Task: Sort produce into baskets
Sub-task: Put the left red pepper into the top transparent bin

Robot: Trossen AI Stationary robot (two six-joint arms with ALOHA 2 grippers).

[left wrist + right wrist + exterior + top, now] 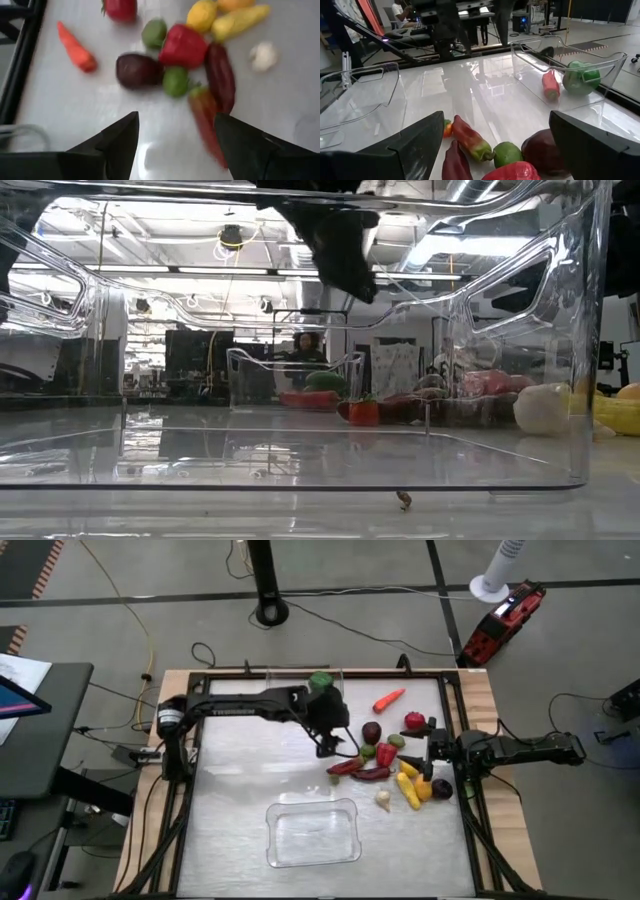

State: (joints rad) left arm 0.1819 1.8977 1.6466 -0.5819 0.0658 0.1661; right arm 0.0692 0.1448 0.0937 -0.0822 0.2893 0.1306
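The produce lies in a pile (395, 760) at the table's right middle: a red-green chili (207, 120), a dark red chili (220, 75), a lime (175, 81), a dark purple piece (137, 70), a red pepper (182, 45), yellow pieces, a whitish garlic (263, 55) and a carrot (389, 698). My left gripper (175, 145) is open and empty, above the table just left of the pile (335, 748). My right gripper (495, 150) is open and empty at the pile's right side (422, 752). The far bin (570, 65) holds a green piece (580, 77) and a red piece (550, 85).
The other clear bin (312, 832) stands near the table's front edge, below the pile, and nothing shows in it. The far bin (295, 685) stands at the table's far edge under the left arm. A dark frame (460, 740) borders the table.
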